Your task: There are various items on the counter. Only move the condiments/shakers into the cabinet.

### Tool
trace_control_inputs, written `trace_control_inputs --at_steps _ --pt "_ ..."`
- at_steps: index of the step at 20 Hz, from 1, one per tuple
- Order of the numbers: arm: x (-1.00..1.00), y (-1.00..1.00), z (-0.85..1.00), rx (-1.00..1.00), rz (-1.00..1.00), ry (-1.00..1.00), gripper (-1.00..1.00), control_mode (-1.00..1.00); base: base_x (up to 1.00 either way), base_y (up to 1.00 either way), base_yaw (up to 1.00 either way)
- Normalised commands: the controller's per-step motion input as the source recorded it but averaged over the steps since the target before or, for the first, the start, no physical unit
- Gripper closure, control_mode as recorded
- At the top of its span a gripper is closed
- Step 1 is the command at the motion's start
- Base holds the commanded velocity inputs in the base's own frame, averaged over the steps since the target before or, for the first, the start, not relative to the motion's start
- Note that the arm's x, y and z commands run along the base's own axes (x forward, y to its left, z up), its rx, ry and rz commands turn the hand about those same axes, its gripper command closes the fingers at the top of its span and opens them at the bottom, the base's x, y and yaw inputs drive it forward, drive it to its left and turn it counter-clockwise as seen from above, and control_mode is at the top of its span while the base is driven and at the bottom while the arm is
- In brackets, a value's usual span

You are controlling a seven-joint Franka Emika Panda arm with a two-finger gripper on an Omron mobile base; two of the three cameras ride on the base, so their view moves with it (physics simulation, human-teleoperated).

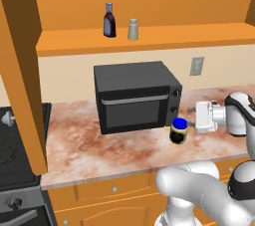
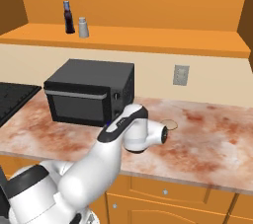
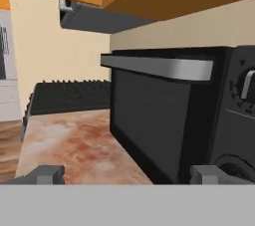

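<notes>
With the dark bottle (image 1: 109, 20) and grey shaker (image 1: 133, 29) already standing side by side on the cabinet shelf (image 1: 149, 39) at upper centre of the left base view, the blue-lidded jar (image 1: 179, 131) looks like the only condiment left on the counter (image 1: 89, 145). It sits at centre right of that frame, just beside the lower right corner of the black microwave (image 1: 134, 95).

The gripper (image 1: 190, 119) is low over the counter, right of the jar, pointing left toward it. In the hand view both fingertips (image 3: 47, 174) stand far apart at the bottom corners with nothing between them, so the hand is spread and empty. The jar itself is not visible between them there; microwave front fills the right half.

Tan disc (image 2: 169, 125) lies flat on the counter, mid frame in the right base view, partly behind the wrist. Not a condiment, leave it.

Step in hand, my judgement: approach to the jar, last of three. Next move needs the fingers brought around the jar body, closed, then a lift clear of the microwave up to the shelf.
</notes>
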Motion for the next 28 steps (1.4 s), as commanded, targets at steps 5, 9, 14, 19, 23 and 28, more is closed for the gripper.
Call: trace_control_inputs --at_steps 5,9,14,19,23,28 --pt "0.13 -0.11 -0.44 -0.01 0.00 0.00 -1.00 -1.00 0.00 0.00 0.00" --pt "0.27 -0.24 -0.33 0.00 0.00 0.00 -1.00 -1.00 0.00 0.00 0.00" --pt "0.28 -0.24 -0.23 0.00 0.00 0.00 -1.00 -1.00 0.00 0.00 0.00" --pt "0.21 -0.17 -0.12 0.00 0.00 0.00 -1.00 -1.00 0.00 0.00 0.00" --pt "0.03 -0.01 -0.17 0.00 0.00 0.00 -1.00 -1.00 0.00 0.00 0.00" --pt "-0.37 0.05 -0.23 -0.03 0.00 0.00 -1.00 -1.00 0.00 0.00 0.00"
